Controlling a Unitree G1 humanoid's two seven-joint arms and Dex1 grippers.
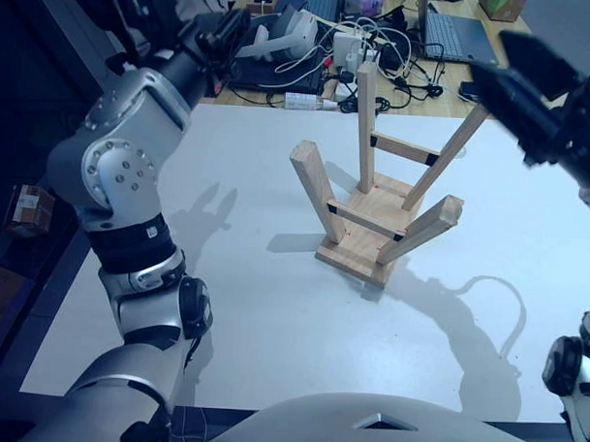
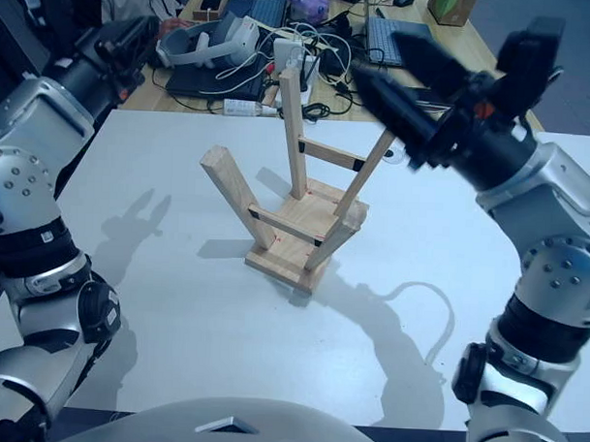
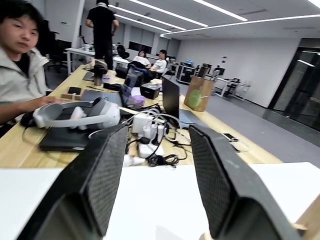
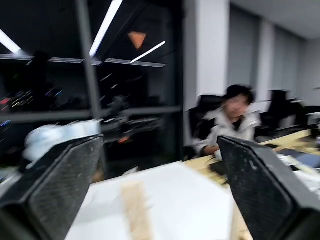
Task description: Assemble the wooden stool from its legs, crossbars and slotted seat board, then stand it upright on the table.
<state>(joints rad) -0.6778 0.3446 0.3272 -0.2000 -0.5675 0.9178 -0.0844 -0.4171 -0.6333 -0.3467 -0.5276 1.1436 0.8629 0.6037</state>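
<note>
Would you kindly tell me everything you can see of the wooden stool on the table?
The wooden stool is pale, unpainted-looking wood and stands upside down: its seat board rests on the white table, four square legs pointing up and splaying outward. Two crossbars with dark ends each join a pair of legs. It sits near the table's middle. The right tool, open, hovers by one leg's top without clear contact.

the assembled wooden stool [image 1: 378, 209] lies upside down on the table, legs up.
</note>
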